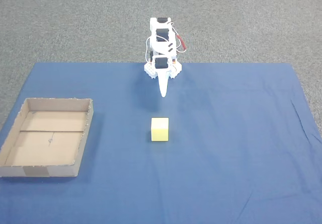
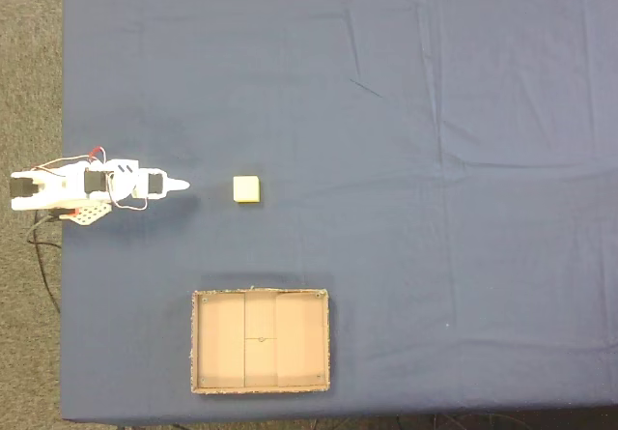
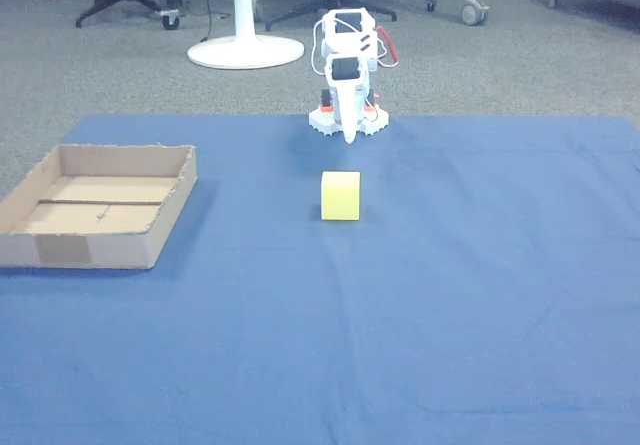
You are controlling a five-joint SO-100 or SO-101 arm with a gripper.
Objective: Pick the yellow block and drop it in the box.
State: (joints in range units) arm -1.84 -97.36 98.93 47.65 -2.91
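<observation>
One small pale-yellow cube [image 1: 160,129] sits apart from the white gripper [image 1: 163,94], seemingly closed and empty; the jaws could knock it away from the shallow brown cardboard tray [image 1: 84,137].

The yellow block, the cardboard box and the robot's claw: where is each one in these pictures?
yellow block [image 1: 160,129]: a fixed view, its front face.
box [image 3: 100,247]: other view, its near outer wall.
gripper [image 2: 182,186]: a fixed view, the tip of its fingers.
</observation>
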